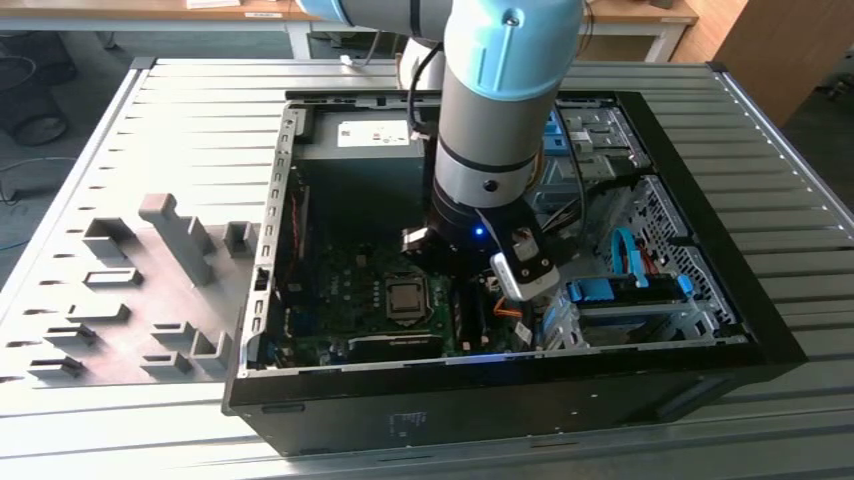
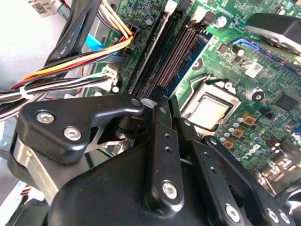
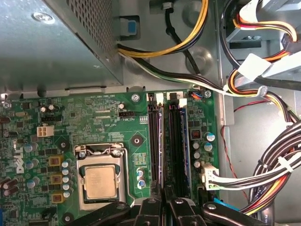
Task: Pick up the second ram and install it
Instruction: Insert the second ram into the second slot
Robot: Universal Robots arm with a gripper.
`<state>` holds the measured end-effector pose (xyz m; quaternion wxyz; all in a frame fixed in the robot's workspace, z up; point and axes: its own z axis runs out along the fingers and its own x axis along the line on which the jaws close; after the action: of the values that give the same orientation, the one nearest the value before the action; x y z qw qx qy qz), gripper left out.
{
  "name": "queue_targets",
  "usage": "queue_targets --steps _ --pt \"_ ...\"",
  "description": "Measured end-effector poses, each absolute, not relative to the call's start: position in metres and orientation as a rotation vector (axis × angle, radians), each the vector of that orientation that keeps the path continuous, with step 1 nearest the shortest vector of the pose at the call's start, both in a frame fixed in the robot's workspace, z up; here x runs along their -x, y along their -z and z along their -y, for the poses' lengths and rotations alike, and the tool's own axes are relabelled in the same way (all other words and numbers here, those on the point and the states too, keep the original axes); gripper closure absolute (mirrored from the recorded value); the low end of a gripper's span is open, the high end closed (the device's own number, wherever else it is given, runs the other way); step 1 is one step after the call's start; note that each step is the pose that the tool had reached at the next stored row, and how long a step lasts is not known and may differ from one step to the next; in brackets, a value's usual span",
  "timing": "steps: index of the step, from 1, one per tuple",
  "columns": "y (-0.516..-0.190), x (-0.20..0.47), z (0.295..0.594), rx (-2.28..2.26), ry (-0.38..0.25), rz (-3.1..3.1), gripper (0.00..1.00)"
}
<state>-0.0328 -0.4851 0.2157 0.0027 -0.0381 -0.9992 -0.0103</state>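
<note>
**Q:** Location of the second ram (image 3: 161, 141)?

**A:** In the first wrist view, standing on edge in a slot on the motherboard (image 3: 94, 117), beside the processor socket (image 3: 99, 181). Runs straight in under the gripper (image 3: 164, 192). Judged to be the second stick, not its twin; not certain.

**Q:** Jaw state?

**A:** Narrow. Fingertips (image 2: 159, 110) drawn almost together over one end of the stick's top edge. Clamped on it or merely pressing down: cannot tell from either wrist view.

**Q:** Handling properties?

**A:** Judged light, thin and stiff along its length, but brittle under twist. Smooth flat faces, likely to slip in a loose pinch. Contact edge and chips likely fragile.

**Q:** Where to take hold?

**A:** By the two flat faces near the top edge, close to mid-length. Keep clear of the contact edge. Press straight down, never at an angle.

**Q:** Counts?

**A:** One arm, one gripper. One open computer case (image 1: 747, 330) on one slatted table (image 1: 747, 140). One motherboard, one processor socket. At least three memory slots side by side; exact number not clear. One stick clearly made out; a seated twin not confirmed. Several grey fixture blocks (image 1: 174, 235) on the table at the exterior view's left, close beside the case.
</note>
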Motion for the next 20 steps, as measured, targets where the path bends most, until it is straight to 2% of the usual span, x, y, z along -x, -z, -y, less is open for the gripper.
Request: queue_targets --steps 20 --pt "-0.2145 0.0309 0.4846 0.107 0.029 3.133 0.86"
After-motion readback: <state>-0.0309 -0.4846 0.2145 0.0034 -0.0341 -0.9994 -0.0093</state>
